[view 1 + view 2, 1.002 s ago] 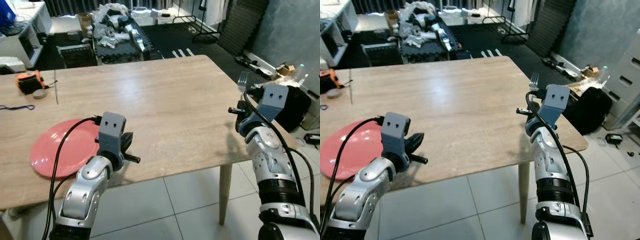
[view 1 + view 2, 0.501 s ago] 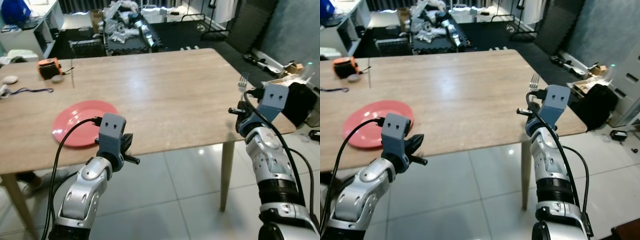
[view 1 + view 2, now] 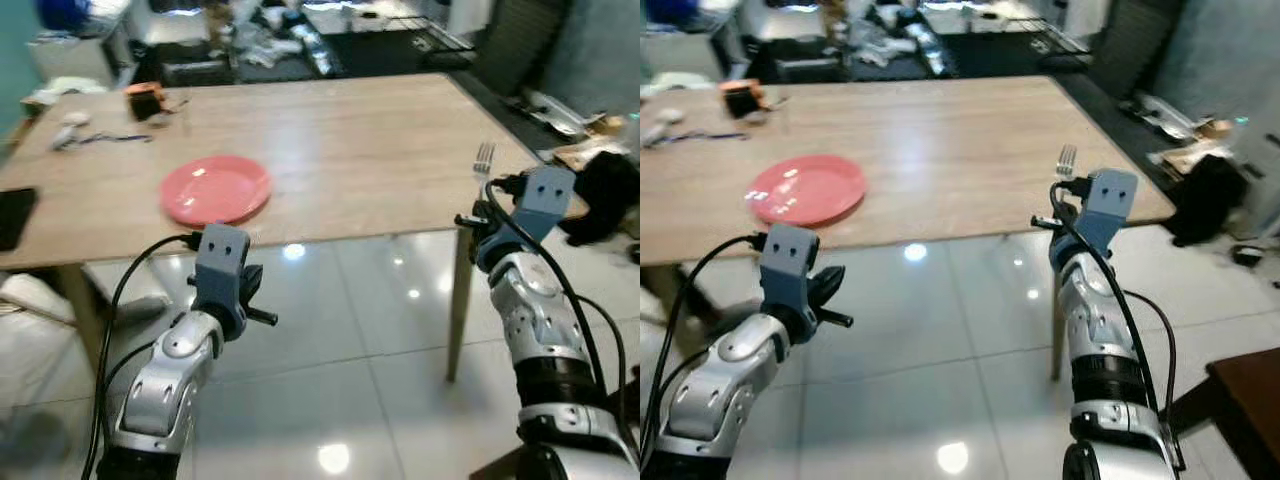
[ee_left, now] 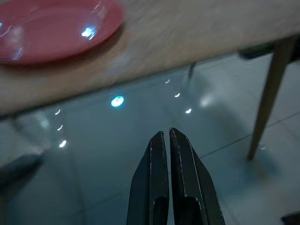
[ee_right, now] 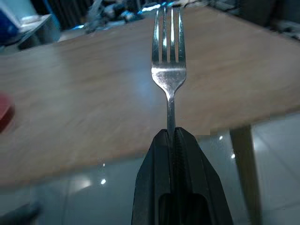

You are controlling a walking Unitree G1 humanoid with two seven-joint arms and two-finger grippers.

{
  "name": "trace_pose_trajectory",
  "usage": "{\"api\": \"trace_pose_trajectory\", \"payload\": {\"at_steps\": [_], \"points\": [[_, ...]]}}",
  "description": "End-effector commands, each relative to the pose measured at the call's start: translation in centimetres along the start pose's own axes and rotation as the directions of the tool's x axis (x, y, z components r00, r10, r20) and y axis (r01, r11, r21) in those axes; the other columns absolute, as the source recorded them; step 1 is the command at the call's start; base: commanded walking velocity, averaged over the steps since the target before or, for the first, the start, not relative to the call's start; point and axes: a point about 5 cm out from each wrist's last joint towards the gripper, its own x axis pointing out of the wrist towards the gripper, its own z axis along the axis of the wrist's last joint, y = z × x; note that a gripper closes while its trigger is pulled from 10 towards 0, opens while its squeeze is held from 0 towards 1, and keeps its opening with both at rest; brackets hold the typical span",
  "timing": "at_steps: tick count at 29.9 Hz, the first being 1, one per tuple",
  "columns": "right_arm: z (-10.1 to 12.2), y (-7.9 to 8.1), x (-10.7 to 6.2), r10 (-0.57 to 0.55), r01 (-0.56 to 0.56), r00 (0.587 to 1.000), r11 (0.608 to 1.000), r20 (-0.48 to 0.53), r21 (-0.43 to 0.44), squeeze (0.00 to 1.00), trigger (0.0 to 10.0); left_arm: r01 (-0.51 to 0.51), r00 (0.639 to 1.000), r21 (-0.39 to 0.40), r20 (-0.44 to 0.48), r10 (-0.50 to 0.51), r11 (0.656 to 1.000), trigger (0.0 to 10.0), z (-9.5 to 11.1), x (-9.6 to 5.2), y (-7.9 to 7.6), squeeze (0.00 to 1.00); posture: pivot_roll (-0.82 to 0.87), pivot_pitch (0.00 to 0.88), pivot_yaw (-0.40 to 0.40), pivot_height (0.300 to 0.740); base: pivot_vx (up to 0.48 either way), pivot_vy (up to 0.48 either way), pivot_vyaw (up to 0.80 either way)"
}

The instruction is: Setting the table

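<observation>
A pink plate [image 3: 215, 190] lies on the wooden table [image 3: 370, 140], near its front edge and left of the middle. My right gripper [image 5: 171, 134] is shut on the handle of a silver fork [image 5: 168, 61], held level with the tines forward, off the table's front right corner [image 3: 484, 160]. My left gripper [image 4: 166, 134] is shut with nothing in it and hangs over the tiled floor, short of the table's front edge; the plate [image 4: 51, 28] is ahead of it, up on the table.
An orange object [image 3: 145, 100], a cable and small items lie at the table's far left, and a black flat thing [image 3: 12, 215] at its left edge. A table leg [image 3: 458, 300] stands near my right arm. A black bag [image 3: 610, 190] sits to the right, with clutter beyond the table.
The whole view has shifted: the table now lies farther ahead and more floor shows in front. Both arms keep their pose, and the fork stays in the right gripper.
</observation>
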Motion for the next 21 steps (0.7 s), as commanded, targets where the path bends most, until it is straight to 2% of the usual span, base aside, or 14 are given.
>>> {"api": "trace_pose_trajectory", "payload": {"at_steps": [1,21], "points": [[-0.10,-0.65,-0.13,-0.020,0.020,1.000,1.000,-0.002,0.006,0.00,10.0,0.012,1.000,-0.006,-0.019,-0.012,1.000,10.0,-0.56,0.00,-0.36,0.00,-0.01,0.137,0.085,0.740,-0.251,0.000,0.00],[-0.01,-0.59,-0.09,-0.022,0.022,1.000,1.000,-0.001,0.016,0.00,10.0,0.016,1.000,-0.009,-0.023,-0.016,1.000,10.0,-0.56,0.01,-0.45,0.00,-0.02,0.143,0.087,0.740,0.000,0.000,0.00]]}}
